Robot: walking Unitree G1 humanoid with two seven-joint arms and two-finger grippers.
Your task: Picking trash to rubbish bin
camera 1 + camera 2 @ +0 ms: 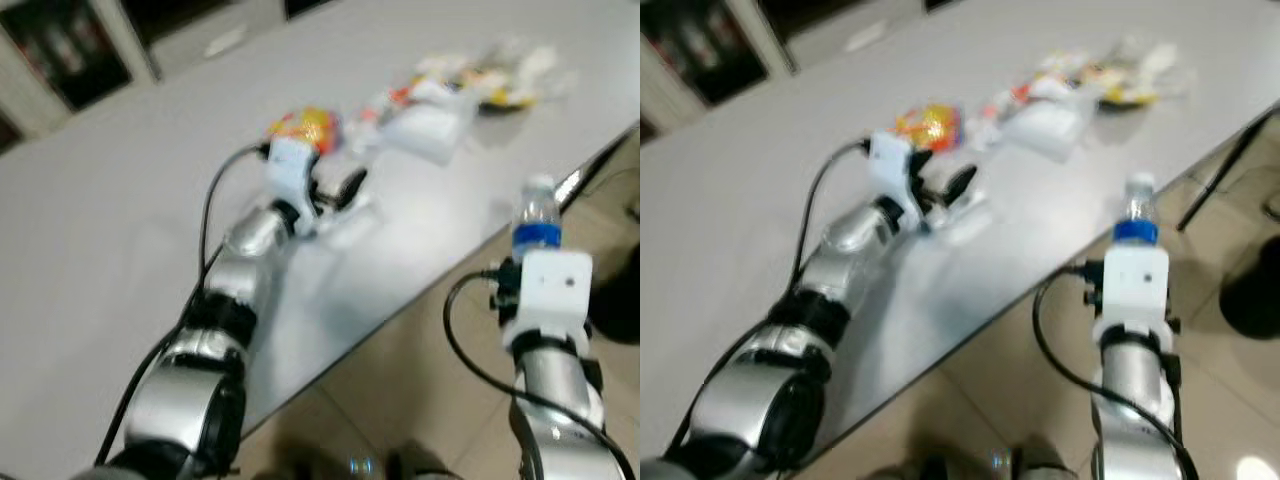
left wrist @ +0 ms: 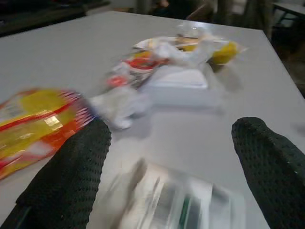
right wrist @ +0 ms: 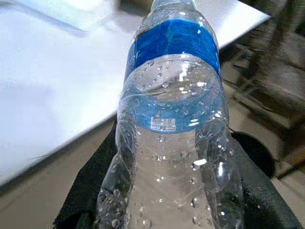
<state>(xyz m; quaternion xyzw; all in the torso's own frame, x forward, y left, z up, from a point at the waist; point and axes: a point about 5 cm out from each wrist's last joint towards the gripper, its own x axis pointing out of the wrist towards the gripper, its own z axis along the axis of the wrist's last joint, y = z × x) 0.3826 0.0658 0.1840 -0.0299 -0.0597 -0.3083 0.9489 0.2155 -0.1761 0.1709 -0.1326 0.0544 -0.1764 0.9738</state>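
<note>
My right end effector (image 3: 167, 200) pinches a bottle (image 1: 537, 222) off the bench (image 1: 100, 200) edge, over floor. The left end effector (image 2: 167, 157) is spread above striped white packaging (image 2: 176, 202), with bare bench around. The bottle's blue label (image 3: 174, 43) is unreadable.

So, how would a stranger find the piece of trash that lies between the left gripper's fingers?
On the white table, the left gripper is open over striped white packaging. It lies nearer than the yellow-red packet and white box.

Clear plastic bottle (image 3: 174, 143), matt table (image 1: 120, 200)
</note>
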